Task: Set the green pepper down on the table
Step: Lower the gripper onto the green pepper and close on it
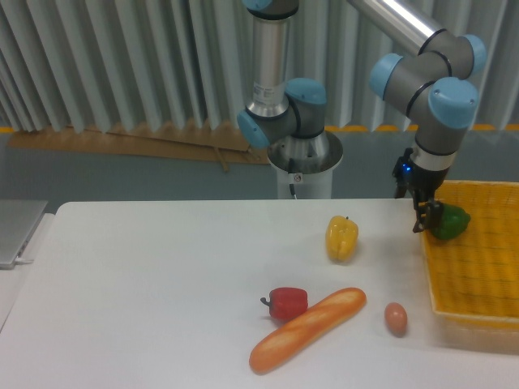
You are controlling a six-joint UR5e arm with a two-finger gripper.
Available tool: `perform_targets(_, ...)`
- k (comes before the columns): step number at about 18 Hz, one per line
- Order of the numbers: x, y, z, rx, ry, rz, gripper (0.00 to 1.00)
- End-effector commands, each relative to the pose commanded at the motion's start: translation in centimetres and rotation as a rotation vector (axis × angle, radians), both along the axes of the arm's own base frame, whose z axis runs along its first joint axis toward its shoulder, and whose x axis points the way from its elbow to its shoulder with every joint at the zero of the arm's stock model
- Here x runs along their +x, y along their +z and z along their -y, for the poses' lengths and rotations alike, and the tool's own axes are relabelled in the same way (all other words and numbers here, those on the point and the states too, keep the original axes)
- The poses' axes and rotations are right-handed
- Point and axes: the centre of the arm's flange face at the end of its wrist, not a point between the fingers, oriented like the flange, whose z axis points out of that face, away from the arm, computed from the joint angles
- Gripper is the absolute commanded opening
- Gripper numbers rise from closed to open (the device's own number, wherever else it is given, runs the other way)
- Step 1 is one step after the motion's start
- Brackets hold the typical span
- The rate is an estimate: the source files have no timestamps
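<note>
White table [146, 284], yellow woven basket [474, 275] at its right edge. Gripper [424, 219] hangs over basket's far-left rim, finger gap unclear, can't tell. Green pepper [451, 221]: small, glossy, dark green, lobed, in basket just right of fingers, maybe touching.

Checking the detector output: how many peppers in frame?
3. Yellow pepper upright on the table, mid-right. Red pepper on the table beside the bread loaf. Green pepper in the yellow basket, right by the pincer. None look hidden.
</note>
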Motion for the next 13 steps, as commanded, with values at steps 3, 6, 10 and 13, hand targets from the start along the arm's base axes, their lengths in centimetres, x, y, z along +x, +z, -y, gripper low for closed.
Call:
perform_targets(3, -1.4, -0.2, 1.8, 0.004, 0.0, -0.017, 1.0)
perform_targets(6, -3.0, -1.1, 2.8, 0.014, 0.009, -0.039, 1.0)
perform_targets(10, -4.7, -1.7, 4.0, 0.022, -0.112, -0.082, 1.0)
perform_targets(13, -5.5, -1.7, 4.5, 0.028, -0.123, -0.106, 1.0)
